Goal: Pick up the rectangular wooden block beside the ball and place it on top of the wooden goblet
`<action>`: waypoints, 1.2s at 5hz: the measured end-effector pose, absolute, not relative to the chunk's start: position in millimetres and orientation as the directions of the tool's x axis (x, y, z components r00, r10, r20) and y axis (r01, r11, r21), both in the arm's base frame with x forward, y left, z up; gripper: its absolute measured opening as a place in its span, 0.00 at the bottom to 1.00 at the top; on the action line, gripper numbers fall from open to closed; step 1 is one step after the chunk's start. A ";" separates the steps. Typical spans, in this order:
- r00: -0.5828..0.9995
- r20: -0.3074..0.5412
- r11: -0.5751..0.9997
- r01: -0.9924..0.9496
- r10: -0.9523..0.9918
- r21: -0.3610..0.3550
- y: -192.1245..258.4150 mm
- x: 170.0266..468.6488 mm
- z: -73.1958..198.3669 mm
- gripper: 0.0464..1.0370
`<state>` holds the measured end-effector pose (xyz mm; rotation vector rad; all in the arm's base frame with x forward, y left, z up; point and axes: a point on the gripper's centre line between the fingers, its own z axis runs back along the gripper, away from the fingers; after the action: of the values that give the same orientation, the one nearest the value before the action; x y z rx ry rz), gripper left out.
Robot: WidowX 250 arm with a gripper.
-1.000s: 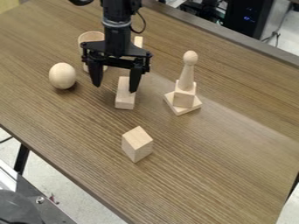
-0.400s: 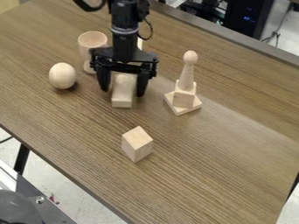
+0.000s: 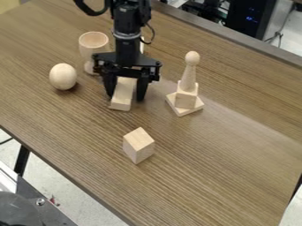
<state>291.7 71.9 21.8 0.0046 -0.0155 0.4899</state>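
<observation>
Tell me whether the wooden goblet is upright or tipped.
Upright: the wooden goblet opens upward, its bowl above its foot on the table.

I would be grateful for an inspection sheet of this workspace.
Surface: wood-grain table
Job's things: oblong wooden block between the gripper's fingers; contact unclear
Clutter: wooden ball, goblet, stacked tower topped by a round-headed pin, smaller block nearer the camera
Gripper: open, fingers astride the oblong block
Cables: black loop beside the arm
Surroundings: dark case beyond the table, metal equipment lower left
</observation>
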 end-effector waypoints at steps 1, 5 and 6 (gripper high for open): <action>0.884 0.016 0.884 -0.467 0.467 0.000 71.5 290.6 21.5 0.50; 0.898 0.129 0.906 -0.423 0.420 -0.003 79.7 300.5 82.1 0.50; 0.889 0.132 0.897 -0.442 0.439 -0.007 95.3 303.1 93.8 0.50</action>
<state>303.1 95.3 93.8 0.0235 -0.1318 0.4576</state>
